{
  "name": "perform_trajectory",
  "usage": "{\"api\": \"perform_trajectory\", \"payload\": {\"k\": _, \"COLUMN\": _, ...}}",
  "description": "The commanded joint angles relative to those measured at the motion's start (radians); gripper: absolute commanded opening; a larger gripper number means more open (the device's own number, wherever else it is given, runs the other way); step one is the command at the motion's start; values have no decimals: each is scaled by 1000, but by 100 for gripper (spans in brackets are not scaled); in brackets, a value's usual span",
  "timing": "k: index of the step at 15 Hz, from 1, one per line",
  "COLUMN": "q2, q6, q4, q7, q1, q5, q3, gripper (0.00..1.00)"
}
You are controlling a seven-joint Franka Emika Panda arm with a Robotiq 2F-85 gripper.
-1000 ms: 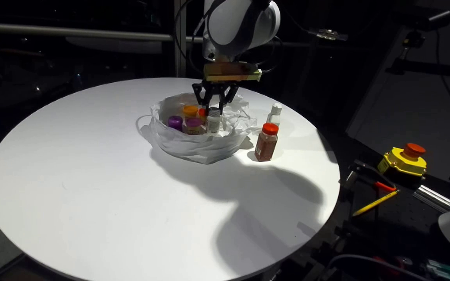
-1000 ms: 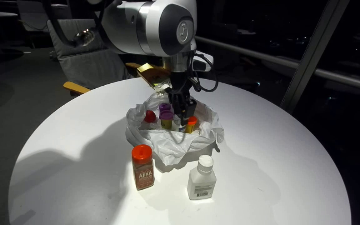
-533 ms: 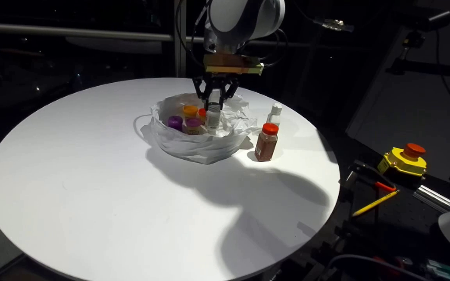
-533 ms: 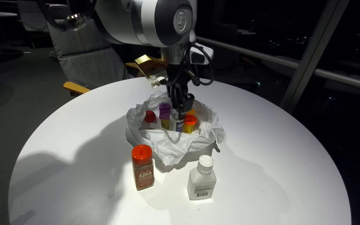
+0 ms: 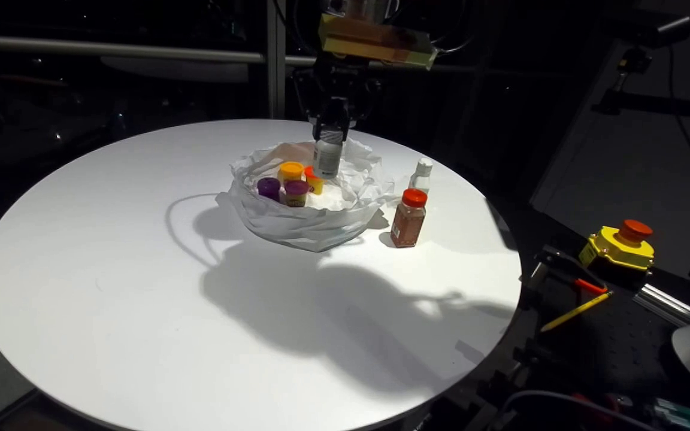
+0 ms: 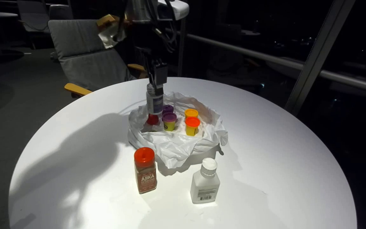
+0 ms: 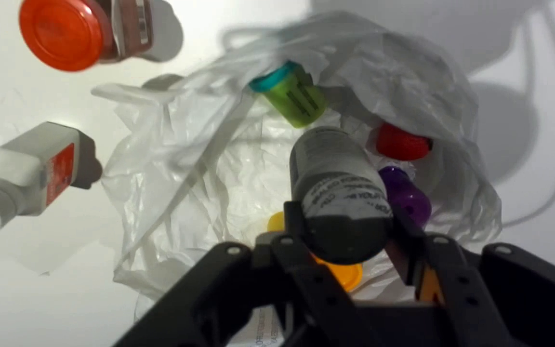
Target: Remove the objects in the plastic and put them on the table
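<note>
Dk-capped bottle (image 5: 327, 158) was gripped near its cap btwn the jaws & held approx. upright over the plastic bag (image 6: 178, 148), clear of the desk (image 5: 111, 269). Seen in bag: orange-lidded tub (image 5: 291, 170), red-lidded tub (image 6: 192, 127), purple-lidded tub (image 6: 169, 122), purple jar (image 5: 269, 188), teal-lidded tub (image 7: 297, 99), red item (image 7: 403, 143) (ID unclear). Red-capped jar (image 6: 146, 178) & wht. bottle (image 6: 205, 187) were seen upright on desk, just outside bag.

on the table (image 6: 265, 152), jar (image 6: 146, 174) and bottle (image 6: 204, 188) stand beside the bag (image 6: 175, 151) holding tubs (image 6: 192, 128).

gray chair (image 6: 89, 58), yellow pencil (image 5: 576, 311), red button (image 5: 635, 231)
</note>
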Motion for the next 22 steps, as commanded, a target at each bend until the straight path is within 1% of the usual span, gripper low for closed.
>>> {"api": "perform_trajectory", "payload": {"k": 1, "q2": -103, "q6": 9, "q4": -152, "q7": 80, "q1": 15, "q5": -62, "q3": 43, "gripper": 20}}
{"api": "perform_trajectory", "payload": {"k": 2, "q2": -113, "q6": 18, "q4": -186, "q7": 86, "q1": 10, "q5": -62, "q3": 61, "gripper": 20}}
{"api": "perform_trajectory", "payload": {"k": 3, "q2": -106, "q6": 34, "q4": -211, "q7": 61, "q1": -4, "q5": -29, "q3": 86, "gripper": 20}}
{"api": "perform_trajectory", "payload": {"k": 5, "q2": -85, "q6": 72, "q4": -250, "q7": 35, "q1": -15, "q5": -20, "q3": 108, "gripper": 20}}
{"api": "perform_trajectory", "payload": {"k": 8, "q2": -26, "q6": 137, "q4": -273, "q7": 29, "q1": -21, "q5": -31, "q3": 106, "gripper": 20}}
{"api": "perform_trajectory", "payload": {"k": 12, "q2": 25, "q6": 162, "q4": -282, "q7": 24, "q1": -9, "q5": -37, "q3": 93, "gripper": 20}}
{"api": "perform_trajectory", "payload": {"k": 13, "q2": 38, "q6": 161, "q4": -280, "q7": 23, "q1": -7, "q5": -35, "q3": 90, "gripper": 39}}
{"api": "perform_trajectory", "payload": {"k": 14, "q2": 51, "q6": 158, "q4": -278, "q7": 14, "q1": -14, "q5": -15, "q3": 95, "gripper": 70}}
{"api": "perform_trajectory", "payload": {"k": 15, "q2": 59, "q6": 153, "q4": -275, "q7": 3, "q1": -20, "q5": 3, "q3": 102, "gripper": 71}}
{"api": "perform_trajectory", "payload": {"k": 18, "q2": 27, "q6": 150, "q4": -272, "q7": -9, "q1": -17, "q5": 25, "q3": 100, "gripper": 92}}
{"api": "perform_trajectory", "payload": {"k": 19, "q2": -5, "q6": 141, "q4": -268, "q7": 3, "q1": -2, "q5": 7, "q3": 86, "gripper": 99}}
{"api": "perform_trajectory", "payload": {"k": 21, "q2": -33, "q6": 129, "q4": -232, "q7": 16, "q1": 9, "q5": -28, "q3": 70, "gripper": 100}}
{"api": "perform_trajectory", "payload": {"k": 22, "q2": -33, "q6": 120, "q4": -198, "q7": -10, "q1": -3, "q5": -26, "q3": 79, "gripper": 100}}
